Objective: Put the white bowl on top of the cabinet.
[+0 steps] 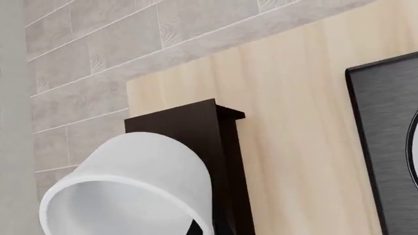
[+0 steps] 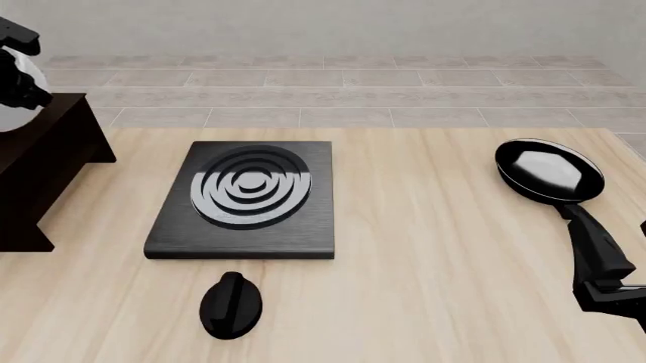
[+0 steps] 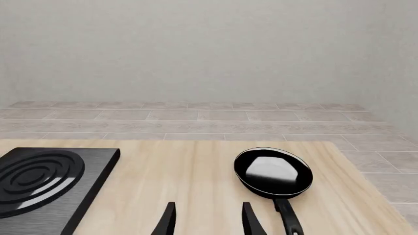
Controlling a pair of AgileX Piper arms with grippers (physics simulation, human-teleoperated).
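Bowl [image 1: 127, 188] lifted, tilted, in left gripper [image 2: 18, 64] above cabinet [image 2: 41, 162]; grip on it presumably clamped. Setting down remains. Right gripper [image 3: 207, 220] parted, idle.

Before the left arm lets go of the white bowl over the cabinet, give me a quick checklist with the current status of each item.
1. White bowl carried by the left gripper: ok, the bowl shows close in the left wrist view and beside the arm in the front view.
2. Bowl over the cabinet top: cannot tell; it sits at the frame's edge.
3. Bowl upright: not ok, it looks tilted in the left wrist view.
4. Bowl touching the cabinet top: cannot tell.
5. Right gripper out of the way: ok, jaws open and empty near the frying pan.
6. Stove plate clear of the drop spot: ok, it lies apart from the cabinet.
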